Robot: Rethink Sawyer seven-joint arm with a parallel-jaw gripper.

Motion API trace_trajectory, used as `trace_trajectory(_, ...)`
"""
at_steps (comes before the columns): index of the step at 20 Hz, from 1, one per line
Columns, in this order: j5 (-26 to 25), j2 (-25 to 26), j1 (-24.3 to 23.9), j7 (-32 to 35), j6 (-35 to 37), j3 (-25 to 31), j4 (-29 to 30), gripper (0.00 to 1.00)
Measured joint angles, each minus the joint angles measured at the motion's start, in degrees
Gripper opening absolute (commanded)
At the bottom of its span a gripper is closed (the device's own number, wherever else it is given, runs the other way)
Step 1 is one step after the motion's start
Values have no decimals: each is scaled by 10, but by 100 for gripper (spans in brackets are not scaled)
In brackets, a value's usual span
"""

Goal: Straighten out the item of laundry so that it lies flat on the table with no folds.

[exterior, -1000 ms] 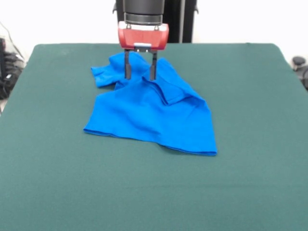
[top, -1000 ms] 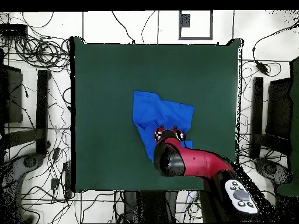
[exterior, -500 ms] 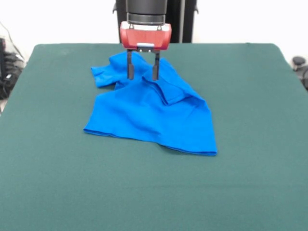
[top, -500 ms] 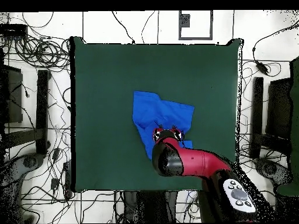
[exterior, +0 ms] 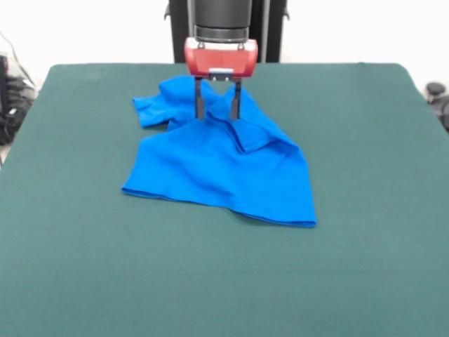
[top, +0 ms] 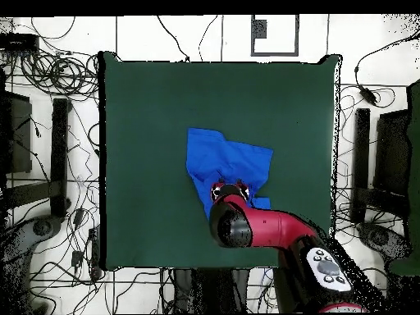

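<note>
Blue T-shirt (exterior: 221,165) lies rumpled slightly off the middle of the green table (exterior: 365,281). Front view: tool (exterior: 217,109) open, two dark fingers (exterior: 199,108) apart, hanging over the bunched, folded part at the shirt's 12 o'clock; a ridge fold runs toward 4 o'clock. Contact with cloth unclear. Overhead view: red arm (top: 279,230) partly hides the tool and that end of the shirt; cables (top: 57,74) litter the floor around the table.

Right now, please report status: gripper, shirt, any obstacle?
Gripper open, above shirt's far bunched part. T-shirt crumpled, folds remain. Table shows no obstacle.
</note>
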Motion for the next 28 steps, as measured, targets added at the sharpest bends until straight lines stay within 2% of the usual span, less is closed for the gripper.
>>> trace_trajectory(9,-10,24,0,0,0,0,0,100)
trace_trajectory(21,-35,26,-23,0,0,0,3,100)
trace_trajectory(22,-36,26,-25,0,0,0,3,0)
trace_trajectory(28,-46,26,-25,0,-3,0,3,0)
